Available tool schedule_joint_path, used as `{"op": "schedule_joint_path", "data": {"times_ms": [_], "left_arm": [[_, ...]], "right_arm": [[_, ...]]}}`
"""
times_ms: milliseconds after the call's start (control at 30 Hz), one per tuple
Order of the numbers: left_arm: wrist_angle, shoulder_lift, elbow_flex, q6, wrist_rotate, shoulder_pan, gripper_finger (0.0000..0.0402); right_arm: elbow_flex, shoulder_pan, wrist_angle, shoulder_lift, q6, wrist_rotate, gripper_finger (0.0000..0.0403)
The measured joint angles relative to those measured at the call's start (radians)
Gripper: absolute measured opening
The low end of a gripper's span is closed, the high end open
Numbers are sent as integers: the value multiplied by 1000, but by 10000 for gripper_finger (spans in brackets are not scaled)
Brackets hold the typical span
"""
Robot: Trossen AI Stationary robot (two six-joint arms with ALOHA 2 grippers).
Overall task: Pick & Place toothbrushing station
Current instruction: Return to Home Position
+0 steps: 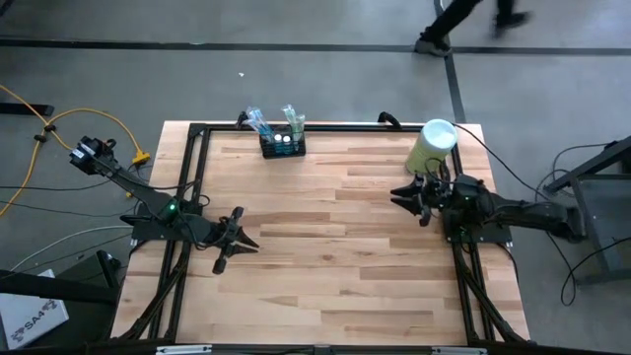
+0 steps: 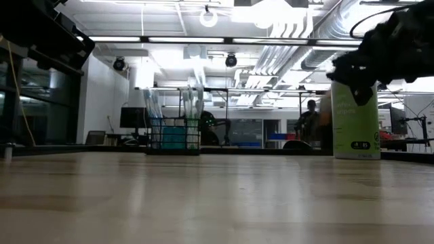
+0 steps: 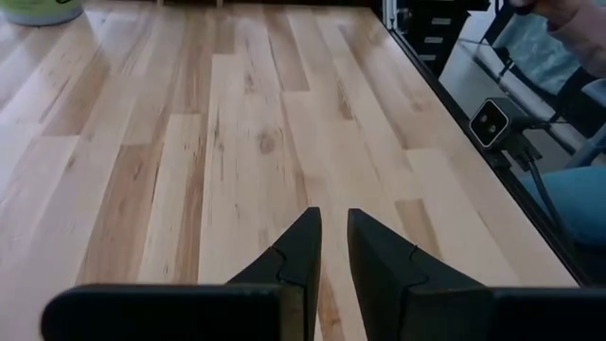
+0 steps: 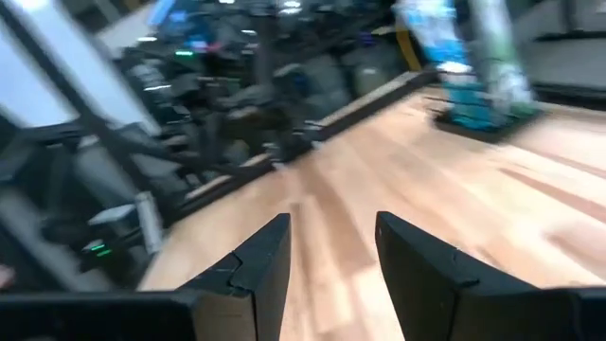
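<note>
The toothbrushing station (image 1: pixel 281 145) is a small black slotted holder that stands on its base at the table's far edge, left of the middle, with several toothbrushes upright in it. It also shows in the low view (image 2: pixel 173 135) and the right wrist view (image 4: pixel 483 109). My left gripper (image 1: pixel 242 240) hovers over the table's left part, well to the near side of the holder; it is empty and its fingers (image 3: pixel 333 223) stand a narrow gap apart. My right gripper (image 1: pixel 404 197) is open and empty (image 4: pixel 331 232) at the table's right, pointing left.
A pale green cylinder with a white lid (image 1: pixel 434 148) stands at the far right corner, just beyond my right gripper; it also shows in the low view (image 2: pixel 356 122). A black frame (image 1: pixel 197 133) borders the table. A person (image 1: pixel 463 25) is on the floor beyond the table's far edge.
</note>
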Motion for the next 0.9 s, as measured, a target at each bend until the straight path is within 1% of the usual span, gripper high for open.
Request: {"op": "schedule_joint_path", "data": {"times_ms": [67,300,500,833,900], "left_arm": [[2,0,0,0,0,0,53],[3,0,0,0,0,0,53],[10,0,0,0,0,0,53],[11,0,0,0,0,0,53],[12,0,0,0,0,0,53]], "right_arm": [[0,-14,-44,-19,3,31,148],[0,-24,-136,-86,-14,42,148],[-1,-23,-143,-116,-44,54,148],[-2,-24,-150,-118,-99,70,148],[-2,-24,-155,-118,-110,88,148]]}}
